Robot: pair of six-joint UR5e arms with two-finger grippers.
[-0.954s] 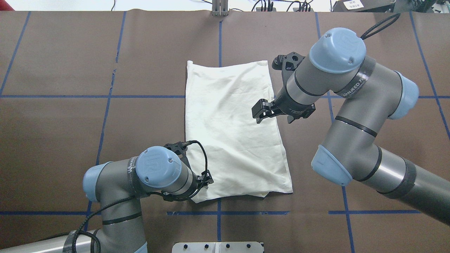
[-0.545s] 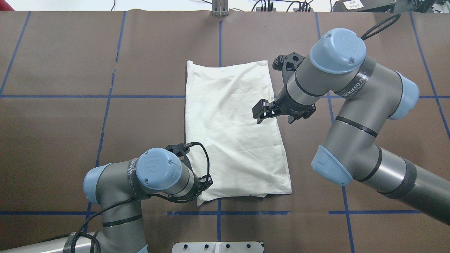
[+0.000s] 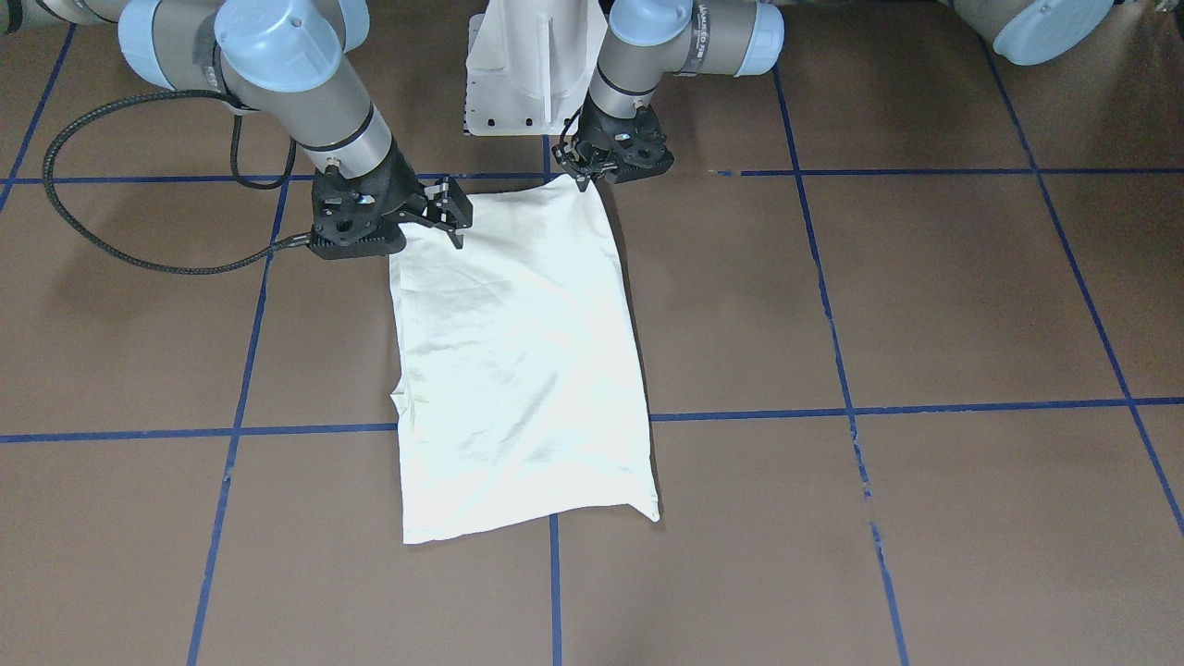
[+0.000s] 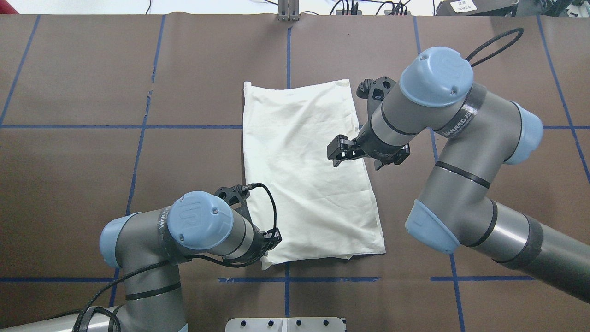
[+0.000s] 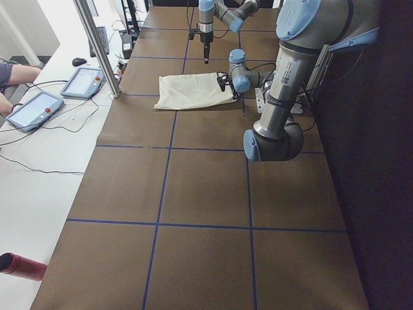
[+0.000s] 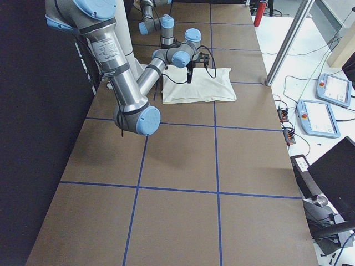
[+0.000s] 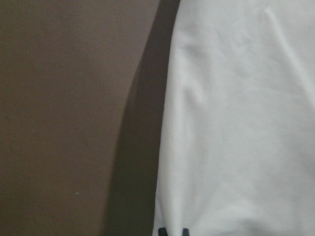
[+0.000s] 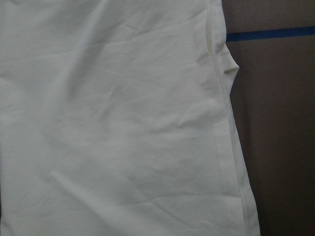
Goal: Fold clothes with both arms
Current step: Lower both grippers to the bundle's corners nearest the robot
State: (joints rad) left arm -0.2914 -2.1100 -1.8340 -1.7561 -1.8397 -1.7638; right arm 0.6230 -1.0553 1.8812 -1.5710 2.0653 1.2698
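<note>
The cream shirt [image 4: 304,175] lies folded into a long rectangle on the brown table, plain side up; its print is hidden. It also shows in the front view [image 3: 518,370]. My left gripper [image 4: 273,240] is at the shirt's near left corner. In the left wrist view its dark fingertips [image 7: 161,231] sit close together on the cloth edge, shut on the shirt [image 7: 236,123]. My right gripper [image 4: 335,154] hovers open and empty above the shirt's right edge, also seen in the front view [image 3: 455,217]. The right wrist view shows cloth [image 8: 113,123] and its hemmed edge, with the brown table and a blue tape line beyond.
The white pedestal base [image 3: 527,74] stands just behind the shirt's near end. Blue tape lines [image 4: 138,127] grid the brown table cover. A metal post [image 5: 97,45] and teach pendants [image 5: 32,110] stand beyond the table's far edge.
My left gripper has closed on the shirt's near left corner and risen a little. My right gripper has moved slightly left and nearer over the shirt.
</note>
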